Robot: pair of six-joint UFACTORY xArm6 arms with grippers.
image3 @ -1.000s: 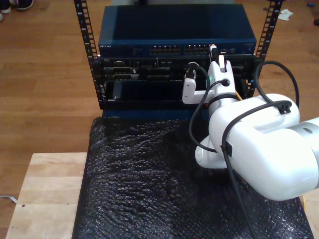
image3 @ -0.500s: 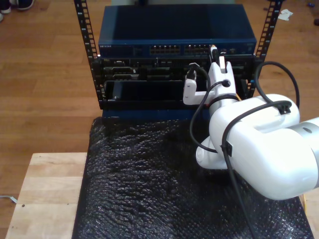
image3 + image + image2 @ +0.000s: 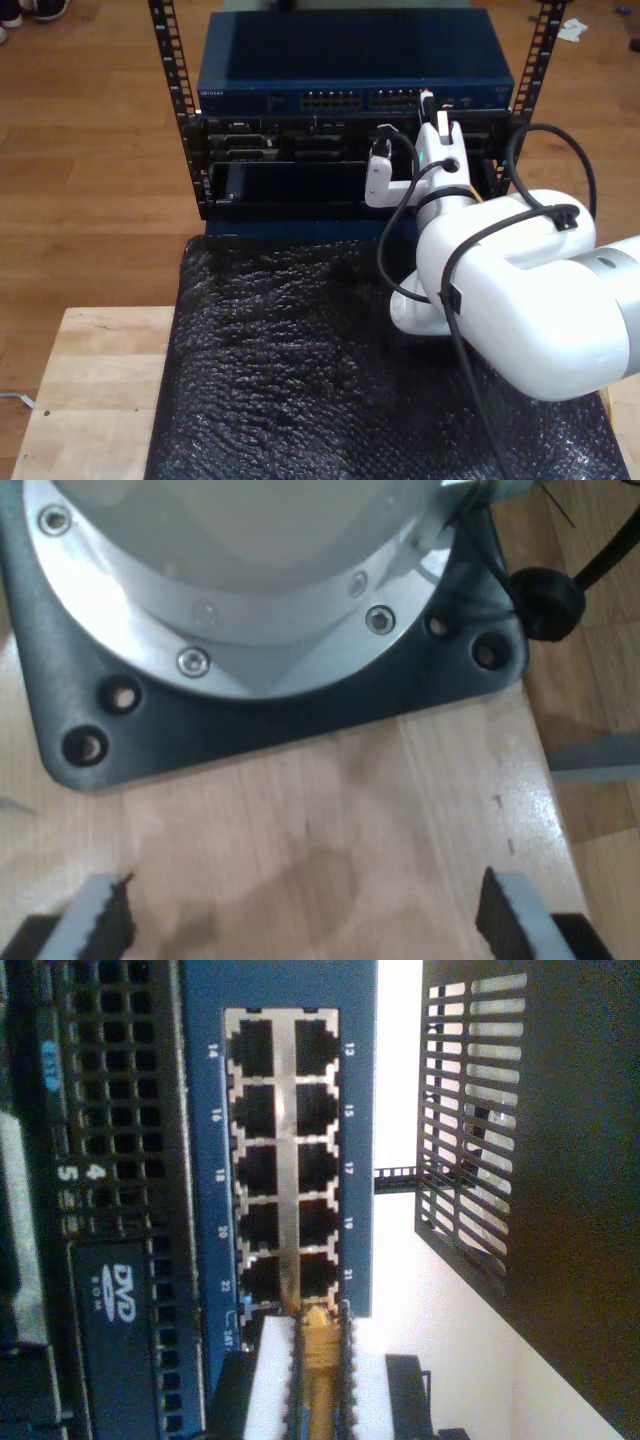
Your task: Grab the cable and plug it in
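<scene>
FYI, state as you'd see it now:

My second gripper is clenched on the cable. In the 2nd wrist view the yellow-orange cable runs up between the white fingers, w/ its tip right at the blue switch port block, by the end of the block where ports 21–24 are marked. Can't tell if the plug is seated or just touching the port edge; the tip is blurred.

Ext view: the white arm comes in from the exterior view's right, reaching over the black bubble-wrap mat to the rack. My second gripper sits at the switch front, at the right-hand port group as the exterior view shows it. A bit of yellow cable shows beside the wrist. Black robot cables loop round the arm. Wood table under the mat, wood floor around.

My first gripper: released, jaws spread wide, nothing between the pads. It's pointing down at the bare wood tabletop, near an arm's round metal base on its dark mounting plate.
</scene>
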